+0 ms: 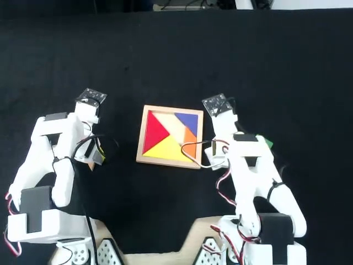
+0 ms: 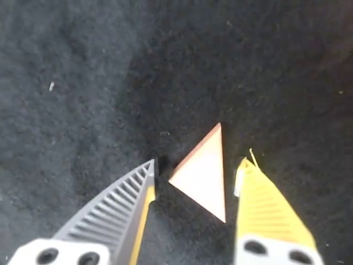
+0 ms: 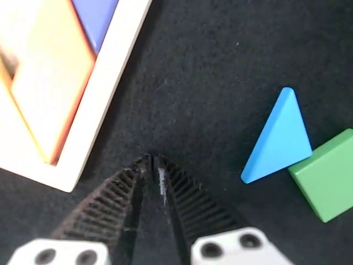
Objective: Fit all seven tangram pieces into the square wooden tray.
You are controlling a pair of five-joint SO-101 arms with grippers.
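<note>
While the left pincer point(image 2: 196, 164) is standing open over the black counter point(image 2: 83, 66), a pale triangle point(image 2: 205, 179) is lying flat between its fingers. It is nearer the yellow finger point(image 2: 265, 210) than the grey finger point(image 2: 118, 215); whether either is touching it I cannot tell. I am judging this piece as light, stiff and thin — likely painted wood, smooth enough to be sliding on the cloth or squirting out of a careless pinch. Since its sides are not running parallel, closing on two slanted edges is probably inviting a twist. A hold low at the cloth, across the long edge and the opposite corner, is looking safer to me.

Further right, the square wooden tray point(image 1: 142, 138) is sitting between the two arms, apart from the left pincer and just beside the right pincer point(image 3: 153, 163). It is holding a red piece point(image 1: 154, 132), a yellow piece point(image 1: 165, 150), a dark-blue piece point(image 1: 186, 119) and an orange piece point(image 1: 190, 137), with a pale patch among them that may be bare floor.

That right pincer is closed on nothing, its tips meeting over bare cloth with the tray's corner close on one side. On its other side a light-blue triangle point(image 3: 278, 141) and a green square point(image 3: 325, 174) are lying flat and touching each other — near the pincer, not between its fingers. The square is offering parallel sides, so it is probably the easier one to be gripping squarely.
</note>
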